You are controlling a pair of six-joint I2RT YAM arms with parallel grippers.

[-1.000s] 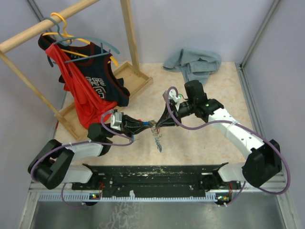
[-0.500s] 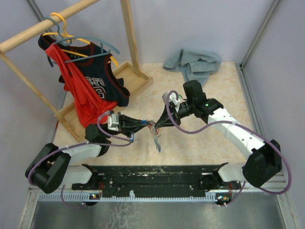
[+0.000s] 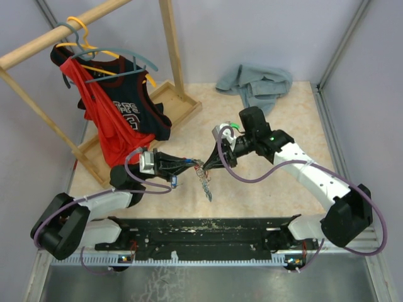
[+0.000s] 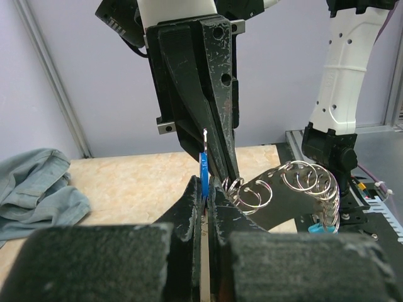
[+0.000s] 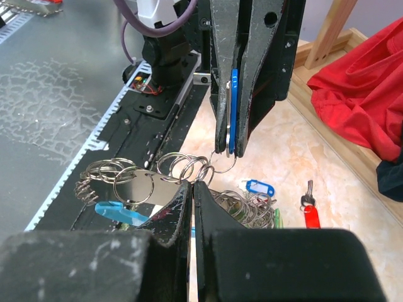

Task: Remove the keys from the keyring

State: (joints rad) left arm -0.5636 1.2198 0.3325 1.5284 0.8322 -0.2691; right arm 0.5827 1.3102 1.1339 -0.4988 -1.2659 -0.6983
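Observation:
The keyring bunch (image 3: pixel 204 178) hangs between both grippers above the table: a shiny metal plate (image 5: pixel 135 187) strung with several silvery rings (image 4: pixel 303 179) and a light blue tag (image 5: pixel 116 211). My left gripper (image 3: pixel 192 165) is shut on a blue tag with a silvery key (image 4: pixel 204 171); a thin ring links it to the bunch. In the right wrist view the left gripper's fingers (image 5: pixel 221 94) come down from the top with the blue tag (image 5: pixel 233 107) between them. My right gripper (image 3: pixel 208 163) is shut on the plate's edge (image 5: pixel 170 195), fingertips close to the left gripper's.
Loose on the table under the bunch lie a blue tag (image 5: pixel 259 187), a key with a red head (image 5: pixel 308 212) and a green tag (image 5: pixel 277 218). A wooden clothes rack (image 3: pixel 170 94) with red and black jerseys stands at the back left. A grey cloth (image 3: pixel 255 82) lies at the back.
Both grippers have stayed nearly in place with the bunch still held between them. The left arm's elbow has moved left and the hanging bunch has swung a little.

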